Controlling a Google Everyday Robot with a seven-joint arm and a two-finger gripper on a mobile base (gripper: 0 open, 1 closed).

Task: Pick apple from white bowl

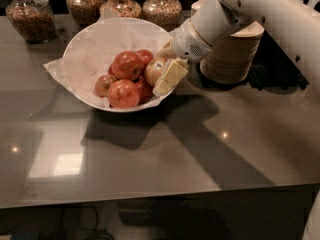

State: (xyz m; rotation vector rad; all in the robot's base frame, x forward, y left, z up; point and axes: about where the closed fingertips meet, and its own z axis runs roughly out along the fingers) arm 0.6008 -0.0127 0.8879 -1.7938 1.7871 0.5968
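Observation:
The white bowl (95,39), lined with crinkled white paper, stands on the dark table at the back centre. The apple (152,72), pale yellowish with a small white sticker, lies at the bowl's right side among several redder apples (127,65). My gripper (161,72) reaches into the bowl from the right and sits around the pale apple, which rests in the bowl. The white arm (260,9) comes in from the upper right.
A stack of cream paper bowls (234,54) stands just right of the bowl, behind my wrist. Several glass jars of grain (31,17) line the back edge. The table's front edge (150,191) runs across the lower part of the view.

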